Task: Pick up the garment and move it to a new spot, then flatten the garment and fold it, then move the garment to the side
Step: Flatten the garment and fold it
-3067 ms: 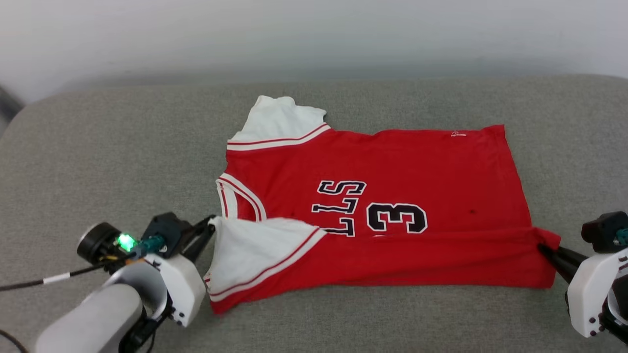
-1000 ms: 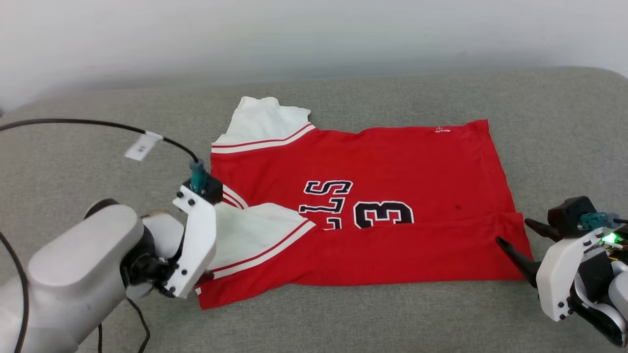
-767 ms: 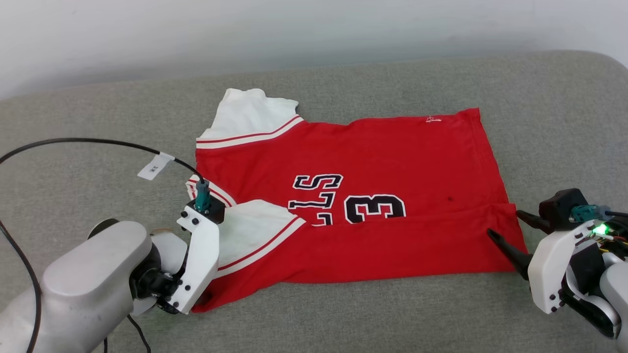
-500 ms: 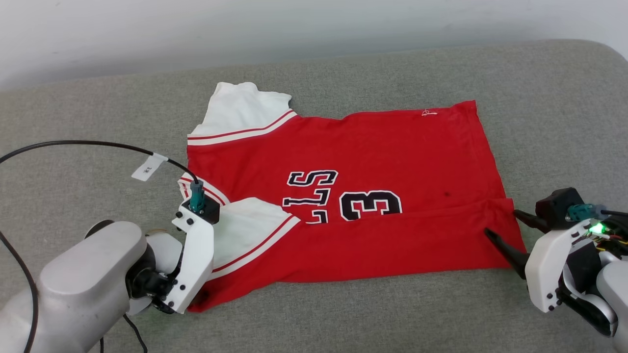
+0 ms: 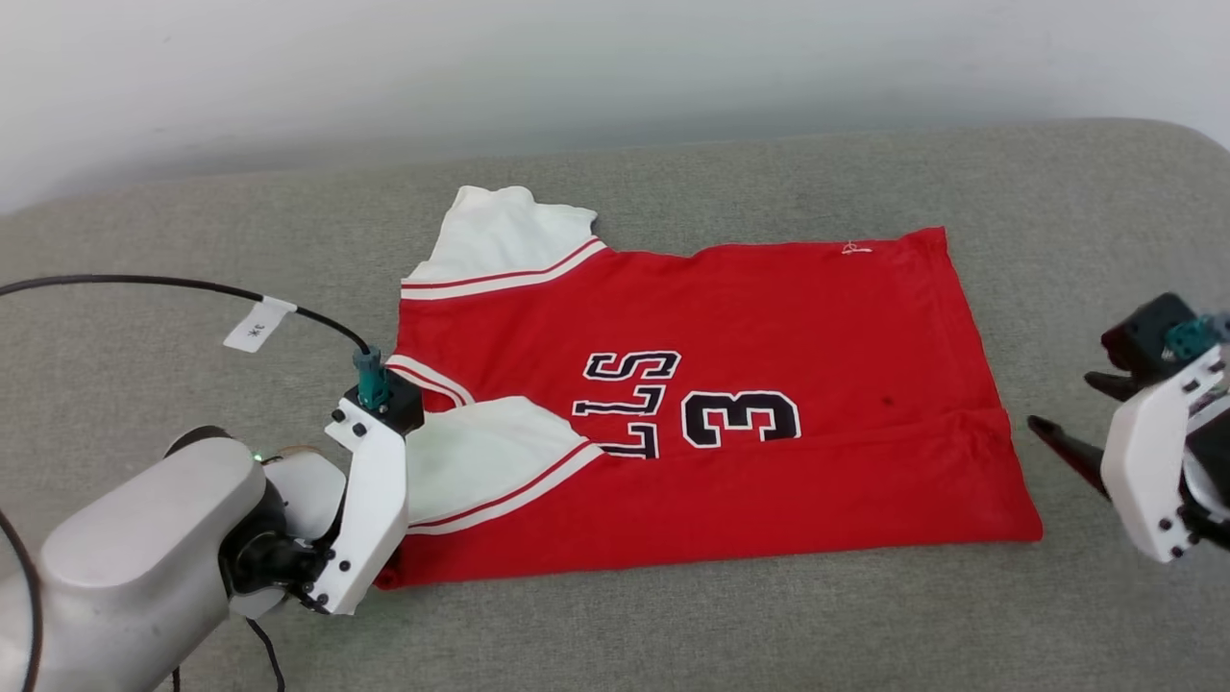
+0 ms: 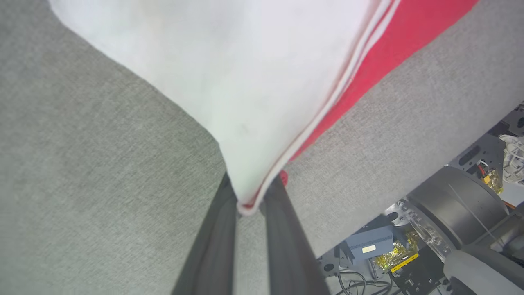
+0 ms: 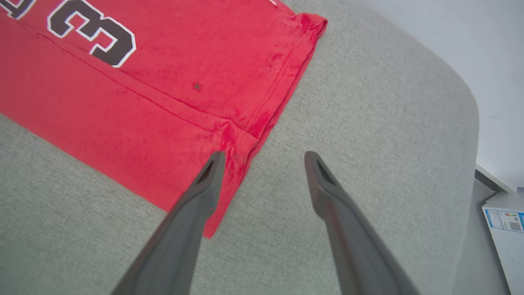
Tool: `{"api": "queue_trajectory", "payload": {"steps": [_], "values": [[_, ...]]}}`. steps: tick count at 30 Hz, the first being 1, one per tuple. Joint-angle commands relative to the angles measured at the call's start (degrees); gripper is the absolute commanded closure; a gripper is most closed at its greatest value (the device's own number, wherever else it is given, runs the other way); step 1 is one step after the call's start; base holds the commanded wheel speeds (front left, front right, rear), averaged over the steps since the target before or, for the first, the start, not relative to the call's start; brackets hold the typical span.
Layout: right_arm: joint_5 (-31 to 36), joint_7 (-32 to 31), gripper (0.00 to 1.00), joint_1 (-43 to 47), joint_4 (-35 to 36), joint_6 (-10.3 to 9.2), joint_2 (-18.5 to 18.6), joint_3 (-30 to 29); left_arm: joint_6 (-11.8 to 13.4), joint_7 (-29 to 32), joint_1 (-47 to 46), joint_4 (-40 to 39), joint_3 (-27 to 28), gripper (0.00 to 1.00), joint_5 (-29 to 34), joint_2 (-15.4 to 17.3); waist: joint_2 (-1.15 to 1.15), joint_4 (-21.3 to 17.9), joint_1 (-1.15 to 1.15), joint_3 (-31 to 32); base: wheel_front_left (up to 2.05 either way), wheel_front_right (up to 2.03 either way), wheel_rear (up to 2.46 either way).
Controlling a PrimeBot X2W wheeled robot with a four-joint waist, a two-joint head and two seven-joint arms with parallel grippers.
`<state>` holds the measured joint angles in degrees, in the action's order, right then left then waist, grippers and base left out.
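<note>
The garment [image 5: 769, 308] is a red jersey lying flat on the grey cushion, with its near long edge folded over the bottom of the black letters and number. One white sleeve [image 5: 480, 452] lies folded on top at the near left. In the left wrist view my left gripper [image 6: 250, 192] is shut on the garment [image 6: 266, 82] at the sleeve's corner. In the head view its fingers are hidden under the white wrist housing [image 5: 370, 509]. My right gripper [image 5: 1071, 408] stands open just right of the hem. In the right wrist view, the right gripper [image 7: 264, 157] hangs beside the garment's [image 7: 163, 82] hem corner, holding nothing.
The grey cushion [image 5: 192, 240] runs wide on all sides, with a pale wall [image 5: 577, 58] behind. A black cable with a white tag [image 5: 252, 325] arches over my left arm. Past the cushion's near edge sit the robot's base and electronics [image 6: 450, 213]. A white box [image 7: 505, 229] lies beyond the right edge.
The left gripper has shut on the sleeve corner. The right gripper has drawn back to the right, off the garment's hem, still open. The head camera has shifted.
</note>
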<state>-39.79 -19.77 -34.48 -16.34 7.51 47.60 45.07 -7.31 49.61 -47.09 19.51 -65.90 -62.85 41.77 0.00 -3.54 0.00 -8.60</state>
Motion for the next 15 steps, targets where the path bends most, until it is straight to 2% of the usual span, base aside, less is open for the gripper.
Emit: {"api": "queue_trajectory", "payload": {"steps": [1, 5, 8, 11, 15], "values": [[-1.62, -3.73, 0.00, -1.86, 1.36, -0.05, 1.48, 0.95, 0.01, -0.40, -0.04, -1.12, 0.26, 1.00, 0.12, 0.98, 0.00, 0.37, 0.00, 0.07, 0.00, 0.00, 0.00], [-5.63, -13.80, 0.00, -4.37, 4.16, -0.05, 4.64, 3.88, -0.02, -0.72, -0.65, -3.88, 0.04, 1.00, 0.76, 2.16, 0.00, 1.21, 0.00, -0.55, 0.00, 0.00, 0.00], [-8.35, -20.06, 0.00, -5.72, 4.91, -0.06, 5.49, 5.63, -0.04, -0.86, -1.07, -5.52, -0.28, 1.00, 1.36, 2.31, 0.00, 1.80, 0.00, -1.42, 0.00, 0.00, 0.00], [-10.29, -24.46, 0.00, -6.36, 4.02, -0.05, 4.69, 6.80, -0.03, -1.08, -1.31, -6.54, -0.47, 1.00, 1.87, 2.08, 0.00, 2.30, 0.00, -2.59, 0.00, 0.00, 0.00], [-11.31, -27.06, 0.00, -5.87, 1.87, -0.06, 2.57, 7.80, 0.10, -1.06, -2.08, -7.47, -0.56, 1.00, 2.64, 1.72, 0.00, 3.08, 0.00, -4.47, 0.00, 0.00, 0.00]]}}
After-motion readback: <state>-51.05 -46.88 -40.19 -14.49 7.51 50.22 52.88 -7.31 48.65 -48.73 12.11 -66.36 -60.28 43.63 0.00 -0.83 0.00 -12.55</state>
